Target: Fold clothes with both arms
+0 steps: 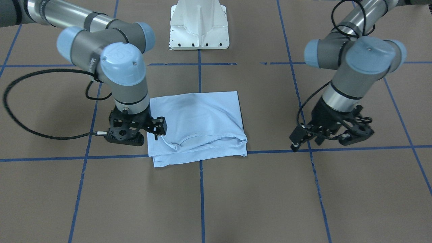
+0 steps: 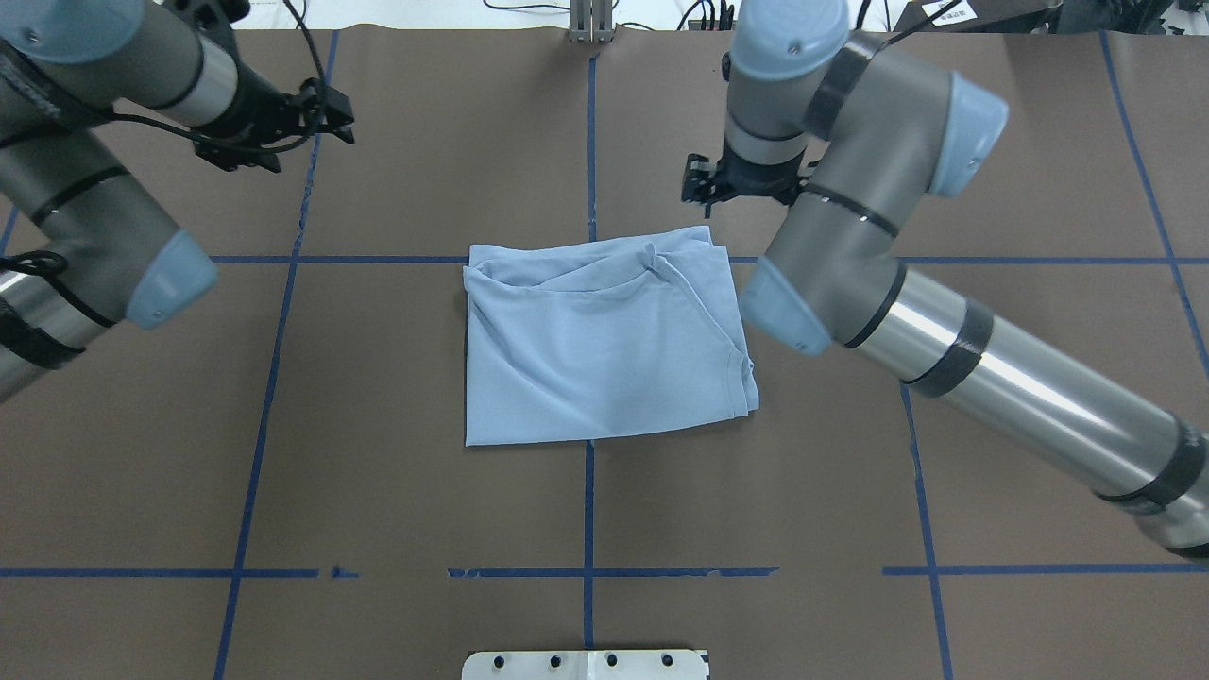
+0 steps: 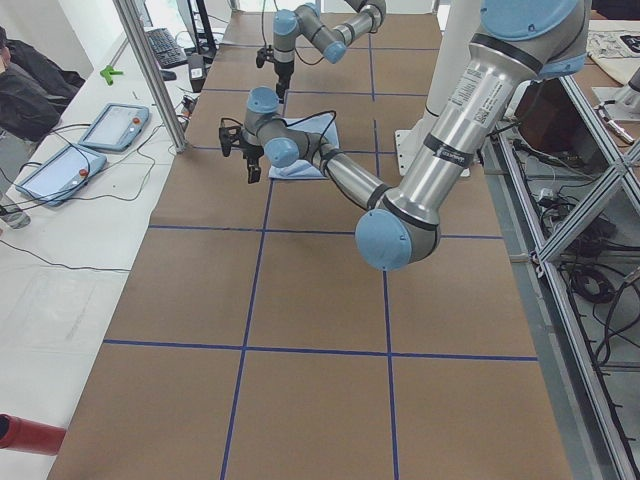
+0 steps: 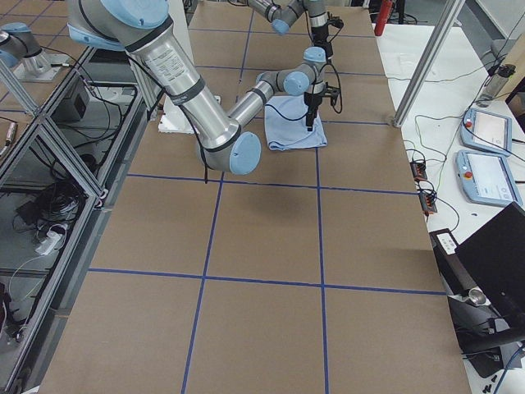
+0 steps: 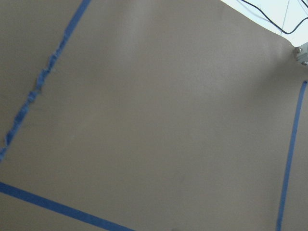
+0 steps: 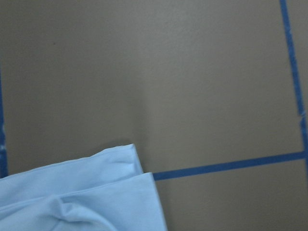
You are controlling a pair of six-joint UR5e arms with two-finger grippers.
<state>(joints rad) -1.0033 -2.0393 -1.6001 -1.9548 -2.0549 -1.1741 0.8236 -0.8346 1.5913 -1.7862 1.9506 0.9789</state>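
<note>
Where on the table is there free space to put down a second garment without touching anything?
Widest bare patch: the brown table on the operators' side of the T-shirt. Also free: the strip between the T-shirt and the left gripper, and the one between T-shirt and white pedestal base. Crowded: the T-shirt's edge at the right gripper.

faint lettering on left arm [image 3: 452, 118] and right arm [image 4: 175, 69] tubes, too small to read

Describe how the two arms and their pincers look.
The left arm and right arm match: silver tubes, grey joints, round light blue caps, black bands, looping black cables. The left pincer and right pincer are black, skeletal, two-fingered.
</note>
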